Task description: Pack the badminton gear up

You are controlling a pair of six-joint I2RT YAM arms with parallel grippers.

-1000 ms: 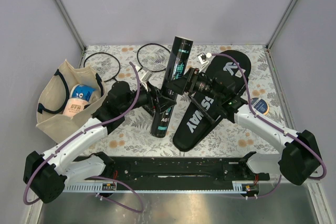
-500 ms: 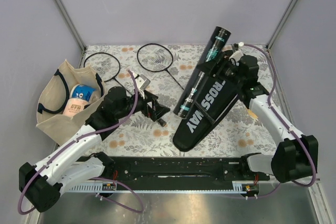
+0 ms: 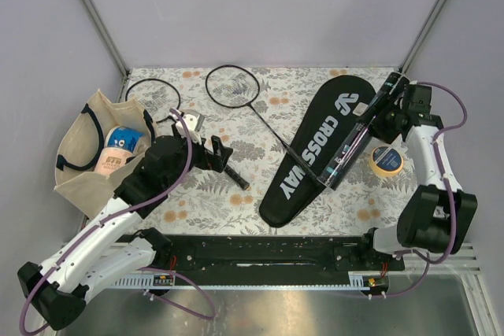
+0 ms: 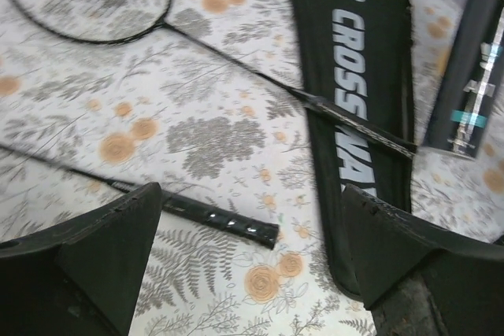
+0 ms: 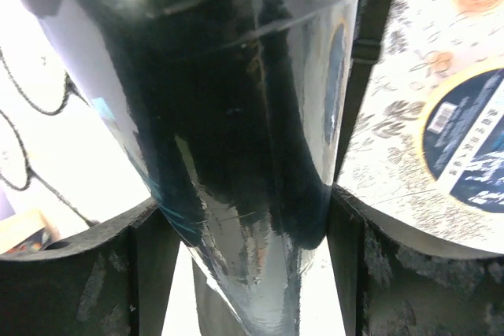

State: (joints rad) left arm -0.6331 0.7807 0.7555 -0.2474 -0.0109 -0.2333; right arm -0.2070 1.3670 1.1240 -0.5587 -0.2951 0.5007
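Judging progress, nothing looks packed yet: your right hand (image 3: 387, 112) is clamped on the tube (image 3: 350, 147), the flat cover (image 3: 303, 171) just below it; your left hand (image 4: 252, 226), spread wide and empty, has both racquets (image 4: 220, 219) loose on the surface (image 4: 205, 139) ahead.

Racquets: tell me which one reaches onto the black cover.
The racquet farther right in the top view: its grip lies on the cover. The other racquet lies on the tablecloth.
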